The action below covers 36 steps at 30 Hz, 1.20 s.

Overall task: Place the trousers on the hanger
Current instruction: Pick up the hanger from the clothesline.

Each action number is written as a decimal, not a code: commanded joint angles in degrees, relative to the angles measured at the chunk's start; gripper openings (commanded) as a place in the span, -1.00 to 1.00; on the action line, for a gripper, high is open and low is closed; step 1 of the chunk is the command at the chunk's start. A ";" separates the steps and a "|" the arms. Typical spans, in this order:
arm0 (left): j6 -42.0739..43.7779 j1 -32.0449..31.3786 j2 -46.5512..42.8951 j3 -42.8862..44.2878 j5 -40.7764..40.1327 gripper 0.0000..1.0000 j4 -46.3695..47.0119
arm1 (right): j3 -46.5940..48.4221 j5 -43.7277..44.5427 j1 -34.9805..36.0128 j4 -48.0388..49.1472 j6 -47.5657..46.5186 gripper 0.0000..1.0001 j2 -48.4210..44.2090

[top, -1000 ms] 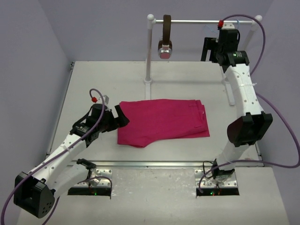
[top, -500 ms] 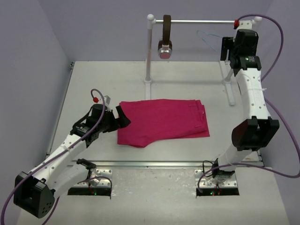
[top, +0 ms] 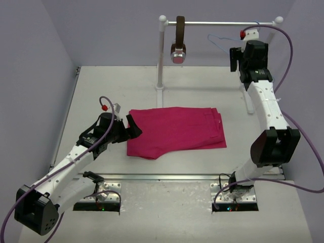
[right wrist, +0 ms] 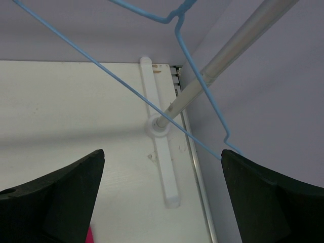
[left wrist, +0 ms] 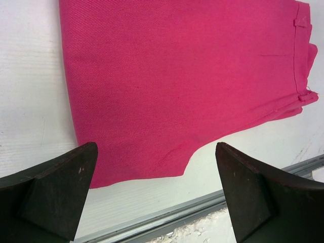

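The magenta trousers [top: 174, 131] lie folded flat on the middle of the table, and they fill most of the left wrist view [left wrist: 182, 76]. My left gripper [top: 134, 127] hovers at their left edge, open and holding nothing [left wrist: 156, 147]. The pale blue hanger [top: 221, 41] hangs from the rail [top: 217, 23] at the back right. My right gripper [top: 234, 59] is raised in front of the hanger's right part, open. In the right wrist view the hanger's wire [right wrist: 126, 85] runs across above the open jaws [right wrist: 163, 152], and its corner reaches the right fingertip [right wrist: 238, 167]. I cannot tell if they touch.
A brown strap with a round metal end [top: 178, 43] hangs from the rail's left part. The rack's posts stand at the back [top: 161, 55] and at the right [top: 248, 96]. A metal strip [left wrist: 202, 202] runs along the table's near edge.
My right gripper swung right along the rail, then came back left in front of the hanger, whose left end now shows. The left arm and the trousers have hardly moved.
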 commanded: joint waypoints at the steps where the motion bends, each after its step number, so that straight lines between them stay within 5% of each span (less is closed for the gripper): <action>1: 0.99 -0.36 -0.30 -0.18 1.03 1.00 2.72 | 6.00 -0.63 1.05 1.98 -0.58 0.96 2.53; 36: 1.10 -2.37 -0.80 -0.89 1.85 1.00 3.62 | 17.07 18.16 3.86 2.54 -3.39 0.97 17.28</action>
